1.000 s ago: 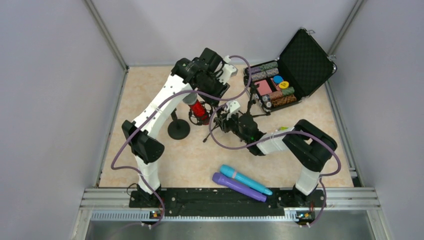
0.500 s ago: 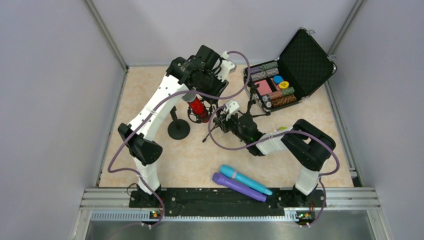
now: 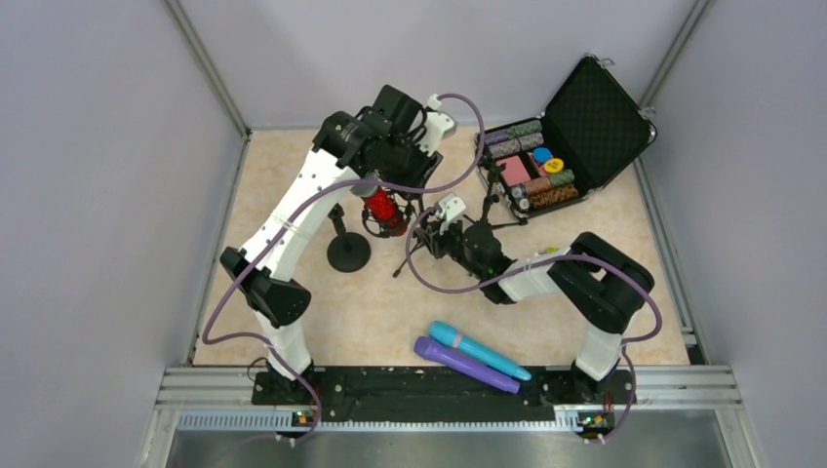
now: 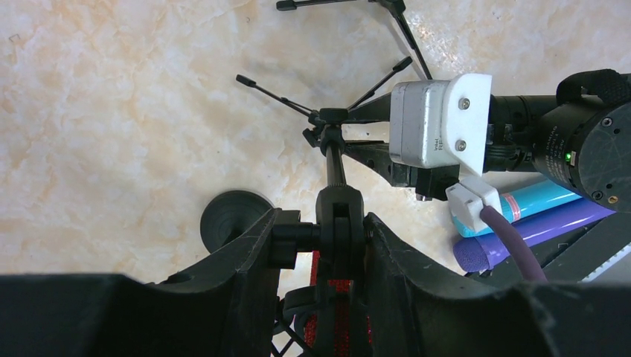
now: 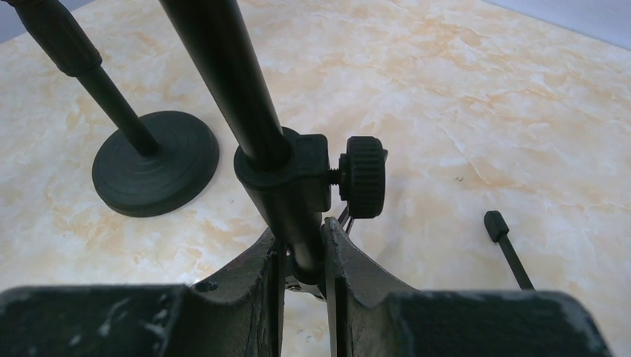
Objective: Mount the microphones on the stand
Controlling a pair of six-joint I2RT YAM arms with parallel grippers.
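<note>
The glittery red microphone [image 3: 385, 212] hangs under my left gripper [image 3: 387, 190], which is shut on the stand's clip joint above it. In the left wrist view the stand's clip joint fills the gap between the fingers, and its knob sits at the fingertips of the left gripper [image 4: 320, 227]. My right gripper [image 5: 303, 242] is shut on the tripod stand's pole [image 5: 223, 67], just below its clamp knob [image 5: 363, 176]. The light blue microphone [image 3: 478, 351] and the purple microphone [image 3: 463, 364] lie side by side near the front edge.
A second stand with a round black base [image 3: 348, 252] rises left of the tripod. An open black case [image 3: 595, 117] with poker chips sits at the back right. The tripod's legs [image 4: 283, 93] spread over the table.
The left arm has risen slightly, and the red microphone has moved a little with it. The right arm and the two lying microphones have not moved.
</note>
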